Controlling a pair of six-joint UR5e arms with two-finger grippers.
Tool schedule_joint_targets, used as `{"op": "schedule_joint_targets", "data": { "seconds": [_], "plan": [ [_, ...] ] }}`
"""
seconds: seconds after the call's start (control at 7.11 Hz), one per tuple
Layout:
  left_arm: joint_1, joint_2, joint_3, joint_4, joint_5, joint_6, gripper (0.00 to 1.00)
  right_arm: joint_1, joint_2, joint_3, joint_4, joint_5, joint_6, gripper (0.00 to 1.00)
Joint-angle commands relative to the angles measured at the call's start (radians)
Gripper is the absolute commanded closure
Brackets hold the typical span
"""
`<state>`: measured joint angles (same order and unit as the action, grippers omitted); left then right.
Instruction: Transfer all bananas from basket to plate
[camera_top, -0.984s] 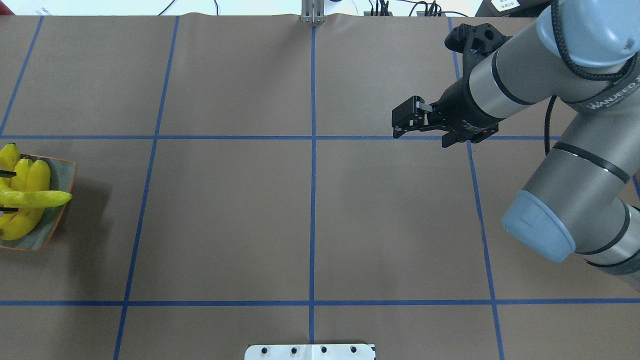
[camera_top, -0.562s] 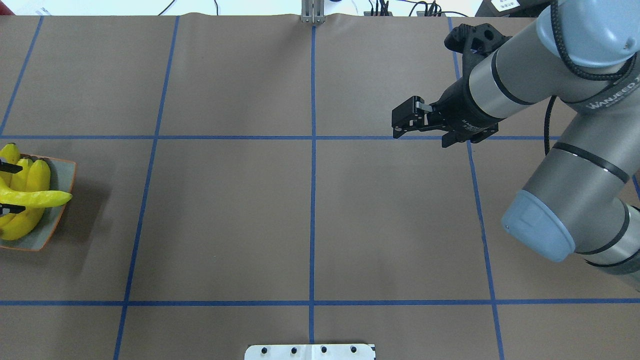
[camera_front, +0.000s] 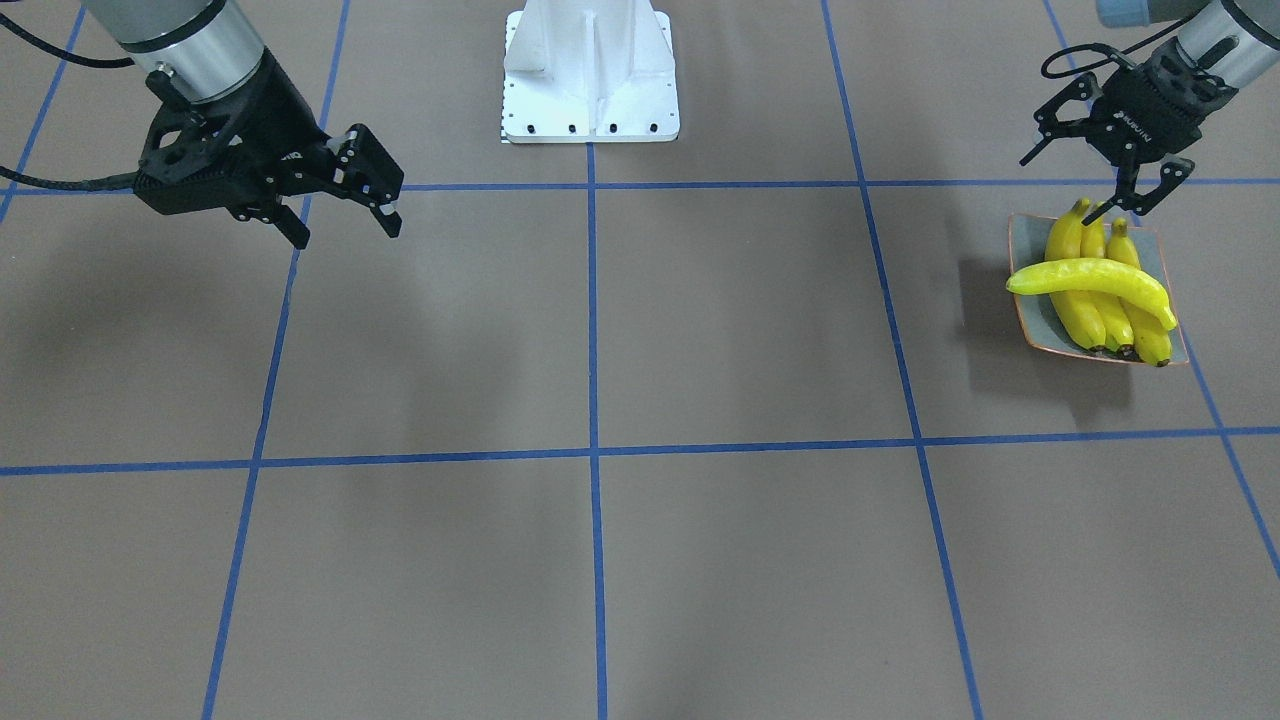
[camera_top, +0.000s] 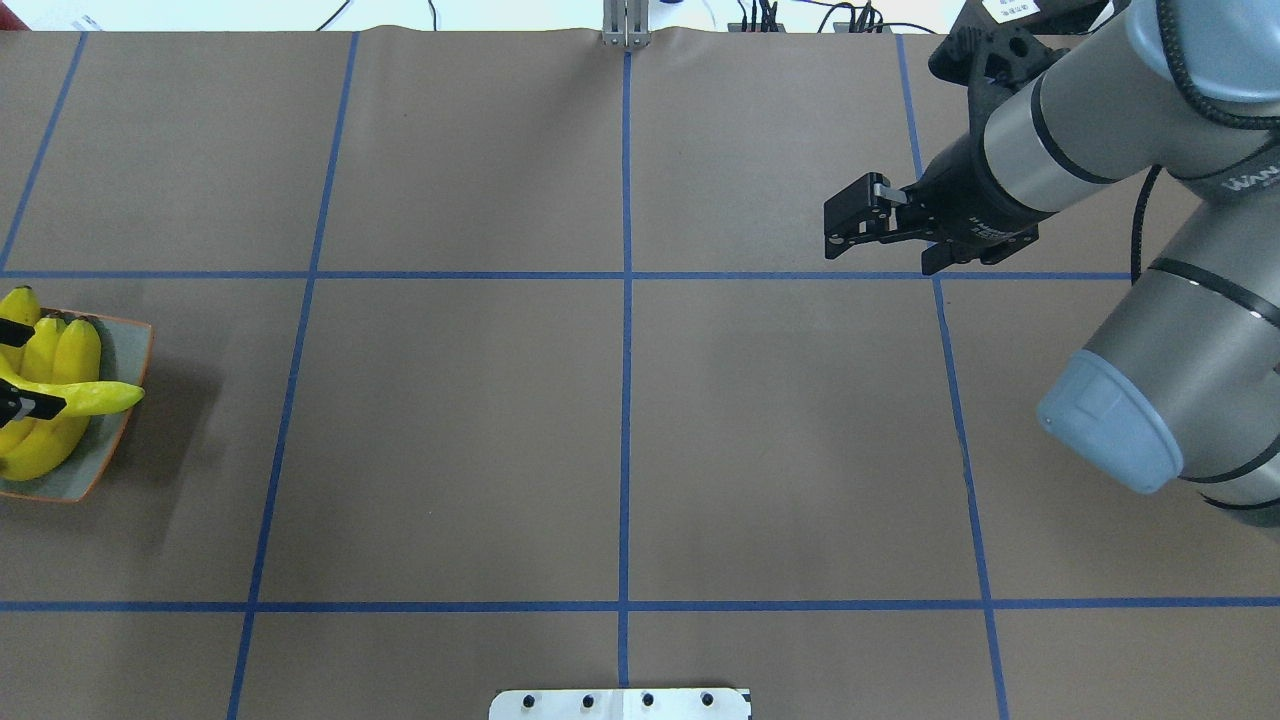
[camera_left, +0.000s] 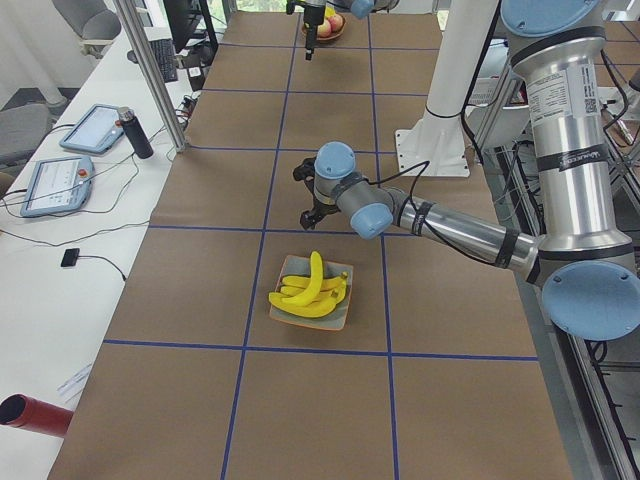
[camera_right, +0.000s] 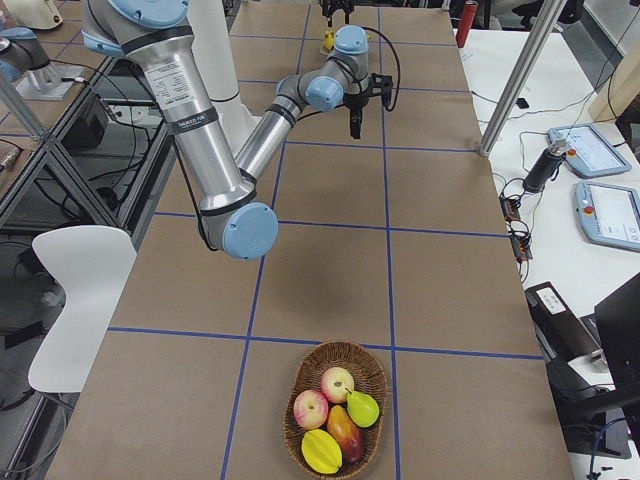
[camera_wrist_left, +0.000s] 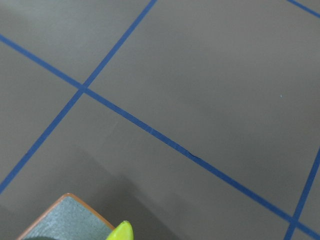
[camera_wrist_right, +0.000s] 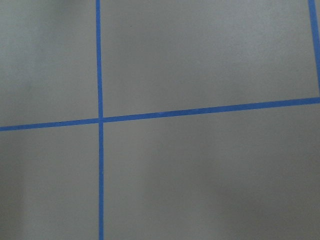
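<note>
Here's the table (camera_top: 450, 450), covered in brown paper and squared off by blue tape lines (camera_top: 627, 400). Down at the robot's left end, a small square plate (camera_front: 1033, 318) sits on the paper. Far off at the right end, a wicker basket (camera_right: 336, 348). The white robot base (camera_front: 590, 90) stands mid-edge.

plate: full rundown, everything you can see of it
The plate is a small square dish with grey-green glaze, a thin orange rim and upturned corners. It sits flat on the brown-papered table, on the robot's left. It holds four bananas: three side by side, a paler banana lying across them. The left gripper hangs over its robot-side edge, jaws open; they touch nothing.
</note>
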<state>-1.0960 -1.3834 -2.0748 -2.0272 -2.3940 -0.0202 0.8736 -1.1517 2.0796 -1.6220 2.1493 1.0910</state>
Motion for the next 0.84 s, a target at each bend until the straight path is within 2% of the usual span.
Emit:
{"op": "schedule_joint_targets", "data": {
  "seconds": [0.0,0.28,0.56,0.7],
  "plan": [
    [-0.059,-0.144,-0.027,0.341,0.003,0.011,0.00,0.111,-0.069,-0.016,-0.007,0.081,-0.159,0.00],
    [-0.178,-0.218,0.030,0.545,0.012,0.246,0.00,0.227,-0.184,-0.048,-0.041,0.122,-0.431,0.00],
    [-0.347,-0.218,0.138,0.553,0.010,0.452,0.00,0.371,-0.235,-0.085,-0.230,0.121,-0.813,0.00],
    [-0.399,-0.183,0.175,0.544,0.006,0.462,0.00,0.471,-0.314,-0.093,-0.255,0.124,-0.932,0.00]
  ]
}}
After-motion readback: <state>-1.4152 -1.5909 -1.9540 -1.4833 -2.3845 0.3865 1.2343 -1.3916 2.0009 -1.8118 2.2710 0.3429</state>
